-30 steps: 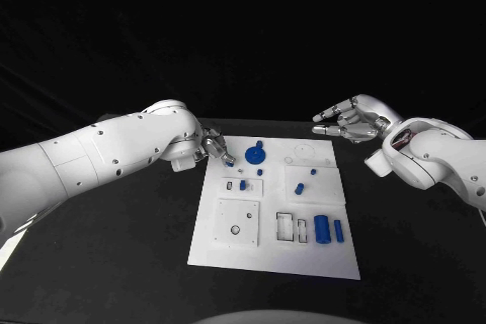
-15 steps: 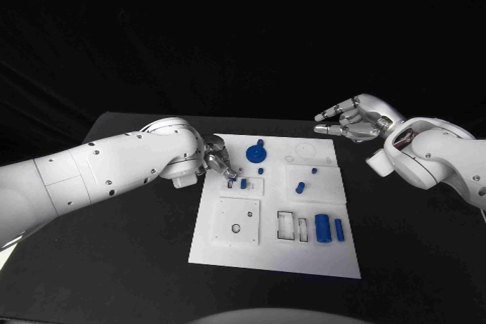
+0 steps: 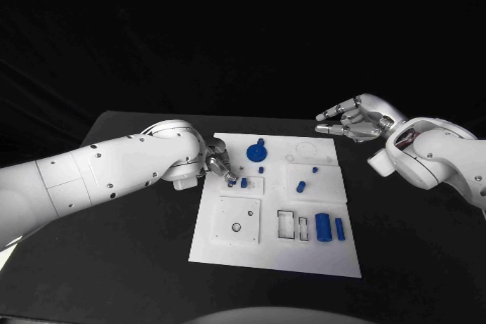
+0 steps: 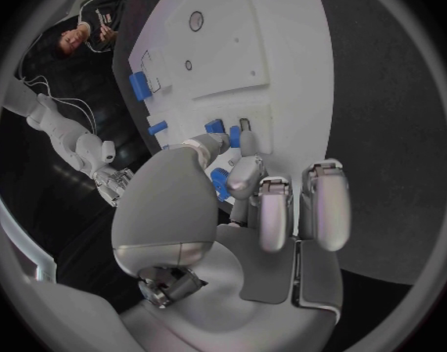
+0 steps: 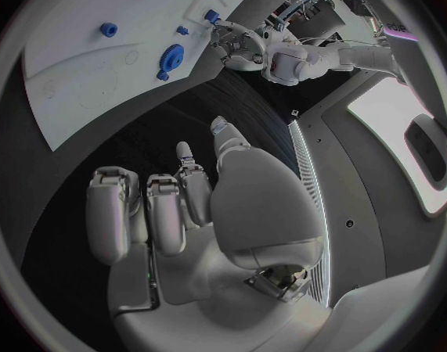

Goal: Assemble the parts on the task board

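The white task board [image 3: 272, 257] lies in the middle of the black table. My left hand [image 3: 220, 166] hovers over the board's left edge and pinches a small blue part [image 4: 219, 183] between thumb and a finger. Its fingertips are just beside a blue peg [image 3: 244, 182] standing in a small slotted plate. A blue gear [image 3: 255, 153] sits further back, with a small blue peg [image 3: 261, 171] in front of it. My right hand [image 3: 350, 122] hangs above the table beyond the board's far right corner, fingers apart, holding nothing. The right wrist view shows the gear [image 5: 171, 57] and the board [image 5: 86, 78].
A blue cylinder [image 3: 322, 228] and a blue bar [image 3: 338, 230] lie at the board's right side beside two empty rectangular slots [image 3: 286, 225]. Two more blue pieces [image 3: 300, 188] sit on the right middle plate. A square plate with a round hole [image 3: 236, 228] lies near left.
My left hand has come from beside the gear toward me along the board's left edge, stopping at the slotted plate. The right hand has hardly moved.
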Robot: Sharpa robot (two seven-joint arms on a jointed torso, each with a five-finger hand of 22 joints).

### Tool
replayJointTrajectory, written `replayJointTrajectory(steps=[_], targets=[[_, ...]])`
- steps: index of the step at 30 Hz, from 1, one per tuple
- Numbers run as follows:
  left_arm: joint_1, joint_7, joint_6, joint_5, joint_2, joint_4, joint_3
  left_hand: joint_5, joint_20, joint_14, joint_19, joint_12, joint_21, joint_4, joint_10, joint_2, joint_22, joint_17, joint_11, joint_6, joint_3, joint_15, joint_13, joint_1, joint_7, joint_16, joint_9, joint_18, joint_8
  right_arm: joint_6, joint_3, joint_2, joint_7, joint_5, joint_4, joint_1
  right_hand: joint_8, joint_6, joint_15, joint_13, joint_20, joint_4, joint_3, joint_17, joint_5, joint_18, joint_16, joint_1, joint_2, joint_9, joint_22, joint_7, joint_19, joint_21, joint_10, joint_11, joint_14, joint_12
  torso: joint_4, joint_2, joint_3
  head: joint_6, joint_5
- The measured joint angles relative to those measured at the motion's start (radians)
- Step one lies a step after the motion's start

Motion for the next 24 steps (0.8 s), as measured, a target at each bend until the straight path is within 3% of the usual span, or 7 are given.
replayJointTrajectory(steps=[24], targets=[[0.0,-0.029,0.027,-0.019,-0.012,0.01,0.001,0.012,0.0,0.0,0.0,0.0,0.005,-0.003,0.0,0.002,0.001,0.0,0.0,0.009,-0.002,0.0,0.0,0.002,-0.002,0.0,0.0,0.0,-0.004,0.0,0.0,-0.001,0.001,0.002,0.0,-0.001,0.0,0.0,0.0,0.0,0.0,0.0,0.0,0.001,0.0,0.0,0.0,0.0,0.0,0.0,0.0,0.0,0.0,0.0,0.0,0.0,0.0,0.0,0.0001,0.0,0.0001,-0.008,0.0]])
